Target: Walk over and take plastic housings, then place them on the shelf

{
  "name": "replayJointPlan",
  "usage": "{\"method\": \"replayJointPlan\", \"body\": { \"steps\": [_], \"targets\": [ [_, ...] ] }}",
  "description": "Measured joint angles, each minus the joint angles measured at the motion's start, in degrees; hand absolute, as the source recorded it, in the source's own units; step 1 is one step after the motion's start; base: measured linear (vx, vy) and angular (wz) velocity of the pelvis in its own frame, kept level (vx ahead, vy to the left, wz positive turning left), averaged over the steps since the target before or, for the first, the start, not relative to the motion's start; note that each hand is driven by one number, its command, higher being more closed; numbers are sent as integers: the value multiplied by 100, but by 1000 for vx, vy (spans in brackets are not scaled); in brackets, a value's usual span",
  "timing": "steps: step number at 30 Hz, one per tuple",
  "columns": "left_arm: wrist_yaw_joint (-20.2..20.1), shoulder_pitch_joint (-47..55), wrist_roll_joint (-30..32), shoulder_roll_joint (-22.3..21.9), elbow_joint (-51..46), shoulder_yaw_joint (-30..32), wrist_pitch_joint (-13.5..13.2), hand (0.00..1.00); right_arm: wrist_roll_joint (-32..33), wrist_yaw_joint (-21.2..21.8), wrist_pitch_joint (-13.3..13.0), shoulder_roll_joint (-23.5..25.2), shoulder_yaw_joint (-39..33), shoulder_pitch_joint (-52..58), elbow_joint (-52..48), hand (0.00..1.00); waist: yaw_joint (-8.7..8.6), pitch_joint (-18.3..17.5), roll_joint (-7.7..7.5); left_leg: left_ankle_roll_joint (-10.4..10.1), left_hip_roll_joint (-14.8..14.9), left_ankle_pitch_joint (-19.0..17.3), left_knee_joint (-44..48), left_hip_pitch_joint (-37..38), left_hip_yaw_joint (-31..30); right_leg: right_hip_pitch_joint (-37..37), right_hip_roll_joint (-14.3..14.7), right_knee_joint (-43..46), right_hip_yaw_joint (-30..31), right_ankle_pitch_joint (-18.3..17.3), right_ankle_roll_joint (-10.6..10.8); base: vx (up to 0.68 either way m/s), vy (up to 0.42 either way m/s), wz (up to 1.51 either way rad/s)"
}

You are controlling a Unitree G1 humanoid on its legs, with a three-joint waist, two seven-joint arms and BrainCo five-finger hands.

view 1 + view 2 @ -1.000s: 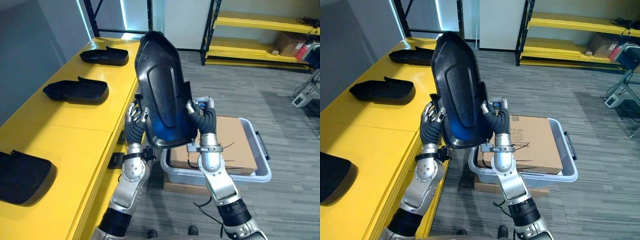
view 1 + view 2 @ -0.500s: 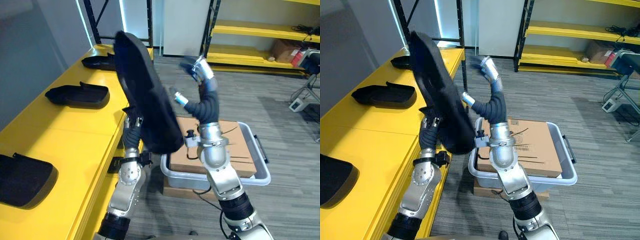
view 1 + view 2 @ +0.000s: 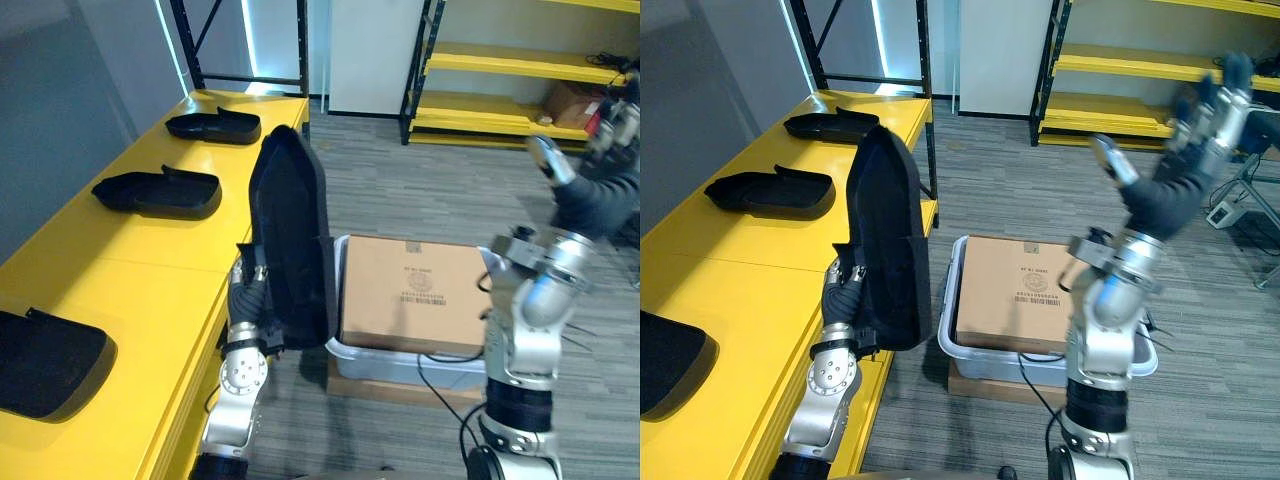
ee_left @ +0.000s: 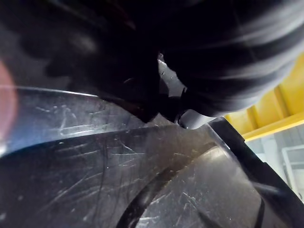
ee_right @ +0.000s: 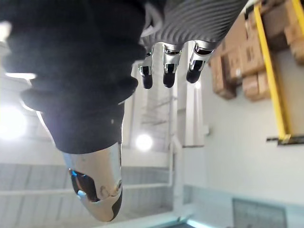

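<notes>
One black plastic housing (image 3: 288, 235) upright beside the yellow bench (image 3: 150, 270) edge, left hand (image 3: 246, 285) clamped on its lower rim, right hand (image 3: 1190, 165) raised with fingers spread (holding nothing), three more housings (image 3: 157, 192) on the bench

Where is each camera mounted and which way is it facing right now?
Left eye, right eye: head, looking down at yellow shelf, housing, boxed bin; both arms show, left hand gripping, right hand raised.
Left wrist: against the housing; dark cover shows.
Right wrist: facing ceiling lights; open fingers, thumb show.
Shared: housing in eyes and left wrist.
</notes>
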Motion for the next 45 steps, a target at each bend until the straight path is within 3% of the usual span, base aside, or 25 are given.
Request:
{"method": "replayJointPlan", "body": {
  "steps": [7,16,21,27,29,31,33,36,38,39,40,41,42,44,45],
  "targets": [
    [-63,513,221,-91,-801,297,-9,100,297,271,578,294,-716,1481,2310,0,-86,24,38,-11,8,-42,9,-49,-63,-8,4,-35,-60,-27,0,16,-13,4],
    [-393,930,219,-205,-1273,255,-17,100,866,1079,881,677,-562,1861,5088,0,-71,98,108,-22,16,-72,65,-60,-182,69,-3,-21,-161,-55,-7,-2,-9,8],
    [-510,1012,219,-272,-1566,112,-18,100,872,1312,1034,740,-64,1906,5897,0,6,273,115,-65,-52,-294,594,-305,-892,305,-118,418,-967,-448,10,-20,-41,73],
    [-497,1002,202,-317,-1983,-150,-76,100,900,1284,1023,758,354,1623,6128,0,346,565,157,-237,-388,-471,1562,-1138,-2022,320,-434,1198,-2483,-991,44,-15,-6,137],
    [-499,1000,200,-314,-2061,-251,-76,100,898,1281,1023,762,549,1535,6141,0,400,602,206,-194,-96,-685,1795,-1460,-1250,364,-551,1446,-2956,-1122,55,-57,28,141],
    [-500,997,143,-341,-2114,-418,-142,100,870,1276,1032,734,847,1451,6142,0,397,679,231,-149,547,-703,2051,-1640,386,581,-699,1686,-3579,-1212,107,-26,67,137],
    [-506,957,60,-392,-2117,-518,-228,100,850,1289,1033,746,1104,1450,6062,0,396,649,254,16,930,-831,2361,-1661,1604,821,-854,1800,-4085,-1319,246,66,55,118],
    [-513,751,-42,-417,-2117,-657,-252,100,846,1307,1041,821,1181,1447,5954,0,471,654,225,79,720,-959,2565,-1781,1572,993,-1112,1964,-4492,-1325,261,141,157,86],
    [-520,588,-62,-425,-2117,-719,-251,100,839,1334,1064,863,1190,1487,5901,0,488,662,154,195,435,-1024,2571,-1689,1353,1057,-1526,2582,-4682,-1334,231,156,193,71],
    [-524,491,-76,-413,-2117,-769,-251,100,820,1369,1124,857,1177,1506,5862,0,484,680,114,270,264,-1075,2586,-1546,1221,1014,-1892,3265,-4571,-1327,-167,163,177,58],
    [-522,462,-78,-407,-2117,-792,-249,100,800,1386,1146,855,1175,1510,5861,0,467,682,114,315,206,-1119,2589,-1458,1144,912,-2027,3626,-4376,-1317,-469,213,206,66],
    [-507,428,-85,-388,-2117,-831,-250,100,781,1402,1177,859,1193,1503,5857,0,415,675,130,323,178,-1201,2606,-1298,978,643,-1998,4235,-3623,-1531,-700,239,189,62],
    [-504,376,-84,-377,-2117,-867,-251,100,729,1420,1183,866,1272,1488,5851,0,404,664,121,299,179,-1227,2553,-1148,820,276,-1736,4607,-2721,-1779,-537,232,162,63],
    [-502,303,-83,-337,-2113,-908,-257,100,670,1420,1182,868,1317,1446,5786,0,409,632,96,279,144,-1217,2442,-1008,576,-211,-1256,4687,-1802,-2064,-207,191,68,70],
    [-491,286,-82,-289,-2098,-905,-258,100,666,1411,1181,864,1335,1450,5723,0,380,574,5,245,99,-1193,2371,-919,423,-426,-995,4513,-1352,-2215,-45,173,-4,77]
  ]
}}
